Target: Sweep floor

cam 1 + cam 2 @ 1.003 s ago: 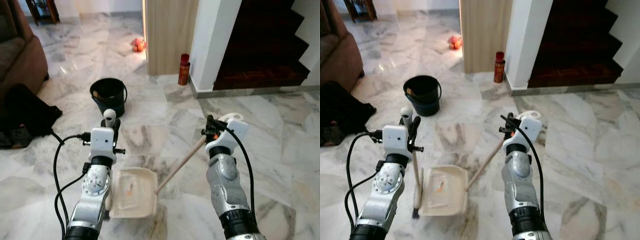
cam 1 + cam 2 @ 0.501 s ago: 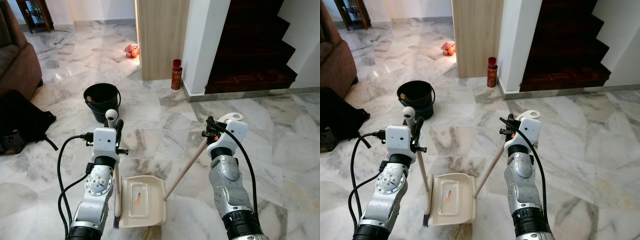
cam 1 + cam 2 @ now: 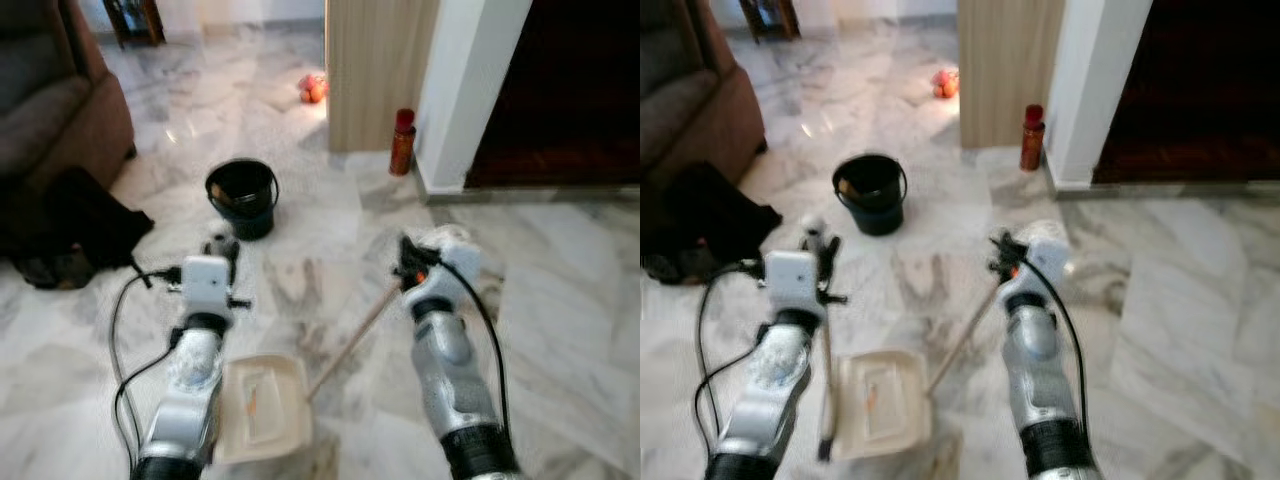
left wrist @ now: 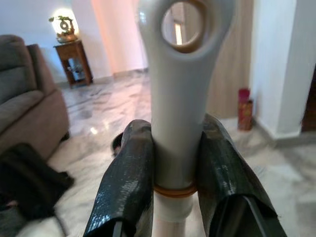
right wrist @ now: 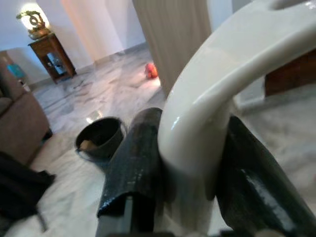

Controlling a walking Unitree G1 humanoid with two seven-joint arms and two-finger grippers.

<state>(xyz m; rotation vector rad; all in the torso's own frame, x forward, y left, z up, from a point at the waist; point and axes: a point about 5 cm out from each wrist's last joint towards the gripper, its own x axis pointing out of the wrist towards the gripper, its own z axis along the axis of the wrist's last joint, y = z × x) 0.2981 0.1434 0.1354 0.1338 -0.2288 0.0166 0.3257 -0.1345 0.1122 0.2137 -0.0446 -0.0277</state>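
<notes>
Marble floor (image 3: 560, 300), broom handle (image 4: 177, 98) clamped in left jaws, dustpan handle (image 5: 217, 108) seemingly in right.

Our right gripper (image 5: 190, 163) is clamped on the curved white dustpan handle (image 5: 222, 84), black fingers (image 5: 133, 163) either side, with a black bucket (image 5: 101, 140), brown sofa (image 5: 17, 131) and marble floor (image 5: 74, 197) behind it.
</notes>
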